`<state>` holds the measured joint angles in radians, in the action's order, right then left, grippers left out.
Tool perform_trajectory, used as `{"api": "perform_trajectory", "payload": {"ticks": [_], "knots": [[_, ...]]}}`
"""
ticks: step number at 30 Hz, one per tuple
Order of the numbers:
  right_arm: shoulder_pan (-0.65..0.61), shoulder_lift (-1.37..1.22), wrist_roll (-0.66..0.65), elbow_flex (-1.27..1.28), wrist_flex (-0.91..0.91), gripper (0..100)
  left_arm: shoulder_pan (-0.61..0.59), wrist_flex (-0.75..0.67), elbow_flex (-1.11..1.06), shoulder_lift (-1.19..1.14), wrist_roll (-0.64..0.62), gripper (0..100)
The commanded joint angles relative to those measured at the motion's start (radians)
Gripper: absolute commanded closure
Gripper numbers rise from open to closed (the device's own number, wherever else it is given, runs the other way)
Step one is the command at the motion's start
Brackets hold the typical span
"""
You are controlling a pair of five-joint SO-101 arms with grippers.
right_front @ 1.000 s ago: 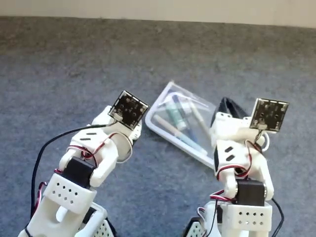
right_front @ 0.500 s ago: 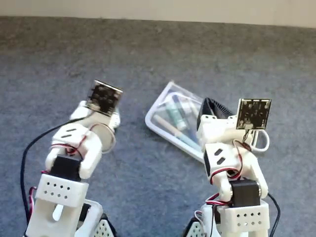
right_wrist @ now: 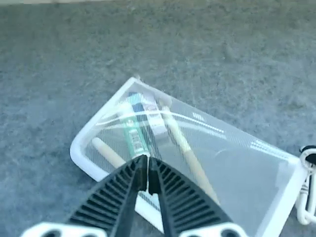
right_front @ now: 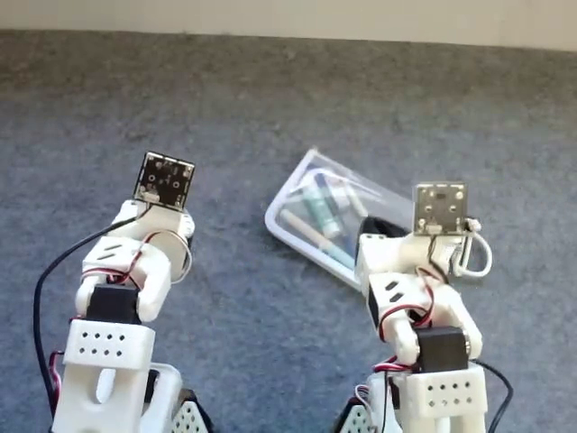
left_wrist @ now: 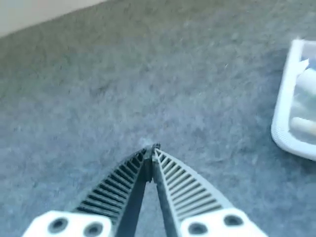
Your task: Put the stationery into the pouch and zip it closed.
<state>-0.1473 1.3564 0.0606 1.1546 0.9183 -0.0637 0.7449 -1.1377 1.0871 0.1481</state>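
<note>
Your right fingers (right_wrist: 118, 190) are closed together with nothing between them. They hang well above the pouch (right_wrist: 247, 173), over its near long edge. Your left fingers (left_wrist: 121, 185) are also closed and empty, above bare desk (left_wrist: 74, 89), with the pouch well apart from them to the side.

The pouch lies flat on the desk between the two arms, closer to the right one, and the stationery seems to be inside it already. So I judge that the zipping is over. I cannot tell from these views where the slider is.

If the zip ever needs another pull, first open the right fingers before you go down, because closed fingers will only push the pouch away. Bring the left fingers to the far rim and press it, so the pouch does not slide when the other arm pulls. Pull along the edge, not upward.

Counted: one pouch; inside it one tube with a green label (right_wrist: 132, 134), two pale sticks like pens (right_wrist: 183, 144), and one piece with blue (right_wrist: 147, 109). They overlap, so four is my best count.
</note>
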Motion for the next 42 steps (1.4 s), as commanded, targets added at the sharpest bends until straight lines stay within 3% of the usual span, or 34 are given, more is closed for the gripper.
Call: {"api": "perform_trajectory", "payload": {"ticks": [1,7,17,28,42], "knots": [[-0.004,0.013,-0.011,0.051,0.005,99.5,-0.056,-0.018,-0.012,0.004,-0.012,99],[-0.004,0.051,-0.011,0.157,0.005,99.5,-0.071,-0.018,-0.107,0.004,-0.012,99],[-0.007,0.498,-0.057,0.438,0.007,99.5,-0.091,-0.023,-0.148,0.005,-0.012,99],[-0.005,0.481,-0.066,0.621,0.005,99.5,-0.119,-0.032,-0.165,0.005,-0.043,99],[-0.004,0.483,-0.068,0.661,0.314,99.5,-0.124,-0.048,-0.171,0.005,-0.046,99]]}}
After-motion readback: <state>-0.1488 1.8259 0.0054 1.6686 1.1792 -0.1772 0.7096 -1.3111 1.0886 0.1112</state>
